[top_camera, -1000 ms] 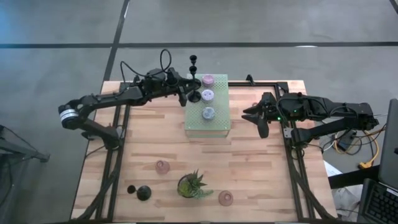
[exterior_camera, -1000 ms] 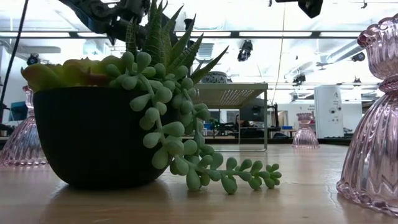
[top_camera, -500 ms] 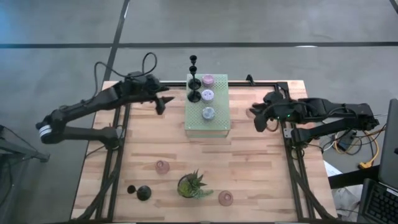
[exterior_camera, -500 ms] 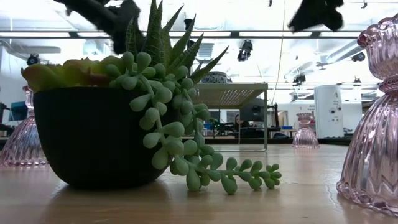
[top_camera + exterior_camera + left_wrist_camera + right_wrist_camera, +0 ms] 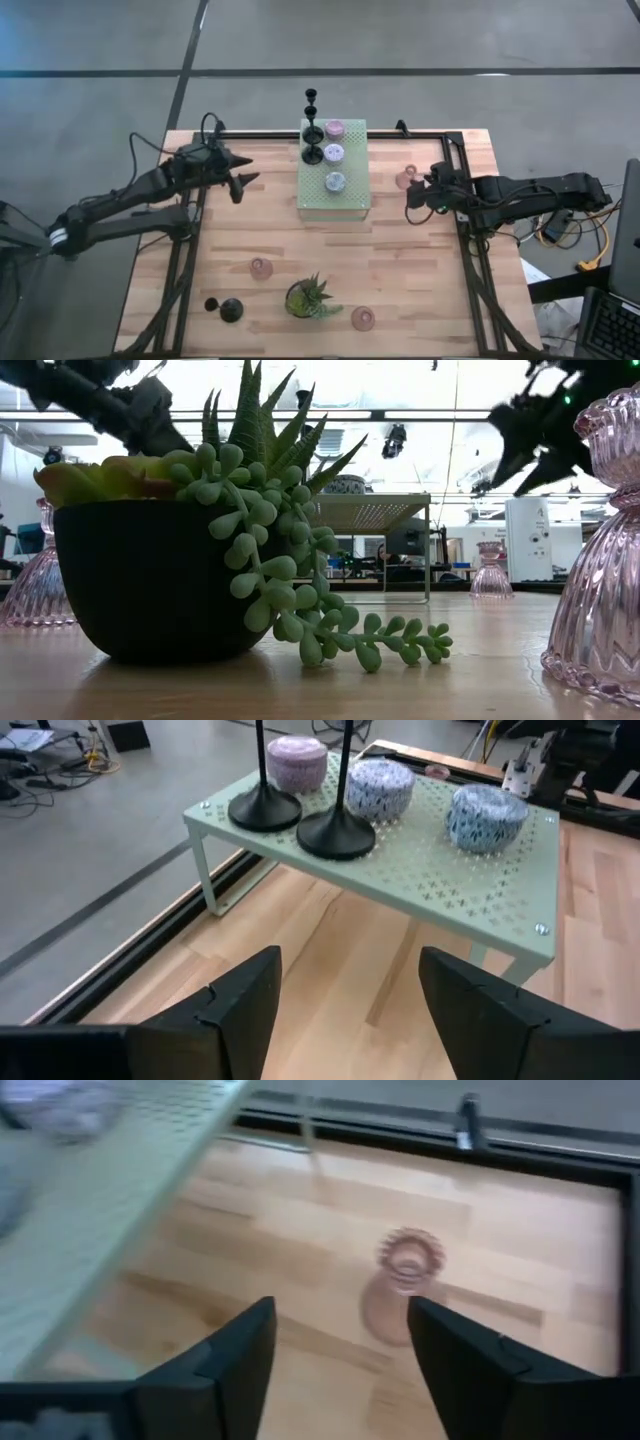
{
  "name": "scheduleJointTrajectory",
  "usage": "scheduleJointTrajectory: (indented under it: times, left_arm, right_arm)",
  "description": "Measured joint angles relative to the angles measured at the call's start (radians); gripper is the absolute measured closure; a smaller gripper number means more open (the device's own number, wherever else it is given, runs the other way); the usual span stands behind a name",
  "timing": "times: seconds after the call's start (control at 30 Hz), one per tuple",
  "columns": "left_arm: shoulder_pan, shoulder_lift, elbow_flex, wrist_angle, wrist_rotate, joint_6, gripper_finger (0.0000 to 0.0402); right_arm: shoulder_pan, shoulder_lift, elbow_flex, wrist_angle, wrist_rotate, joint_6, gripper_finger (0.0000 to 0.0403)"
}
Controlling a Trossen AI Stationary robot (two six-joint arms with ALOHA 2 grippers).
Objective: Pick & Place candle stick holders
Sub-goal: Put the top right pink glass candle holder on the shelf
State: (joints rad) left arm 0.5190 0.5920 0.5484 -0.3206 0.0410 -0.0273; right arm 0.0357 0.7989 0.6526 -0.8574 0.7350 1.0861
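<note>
- The right claw (image 5: 413,196) is spread wide and holds nothing.
- Just in front of its fingers stands the first pink holder (image 5: 405,1275). It is upright on the table (image 5: 420,280) and nothing is touching it. I think this one comes next.
- The left claw (image 5: 243,175) is spread wide too, and it is empty. It hangs over the table, a little way off from the green stand (image 5: 352,195).
- The green stand sits between the two claws. The left claw's own camera looks right at it.
- On the stand, on the side nearer the left claw, are two black holders (image 5: 262,805), both upright.
- Past them, on the side nearer the right claw, are three lilac holders (image 5: 485,815) in a row.
- So five holders look done.
- Far from both claws, by the plant (image 5: 310,297), stands the second pink holder (image 5: 261,267).
- On the plant's other side, farther still, is the third pink holder (image 5: 363,318).
- Also far from the claws, near the table's corner, is the last black holder (image 5: 231,310). I cannot tell if it is upright or tipped over.
- So four holders seem left to move.
</note>
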Motion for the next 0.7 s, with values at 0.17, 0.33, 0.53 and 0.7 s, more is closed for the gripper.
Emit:
scheduleJointTrajectory:
  times: [0.17, 0.33, 0.53, 0.7]
  left_arm:
    - [0.000, -0.026, -0.072, 0.040, -0.001, 0.000, 0.0159]
    - [-0.001, -0.020, -0.120, 0.042, -0.001, 0.000, 0.0158]
    - [-0.001, -0.011, -0.151, 0.043, -0.001, -0.005, 0.0158]
    - [-0.001, -0.007, -0.166, 0.043, -0.001, -0.006, 0.0158]
  right_arm:
    - [-0.003, 0.002, -0.083, 0.012, 0.026, 0.050, 0.0131]
    - [-0.003, 0.002, -0.170, 0.100, 0.029, 0.074, 0.0104]
    - [-0.003, 0.005, -0.296, 0.296, 0.075, 0.043, 0.0097]
    - [-0.004, 0.032, -0.417, 0.511, 0.166, -0.057, 0.0103]
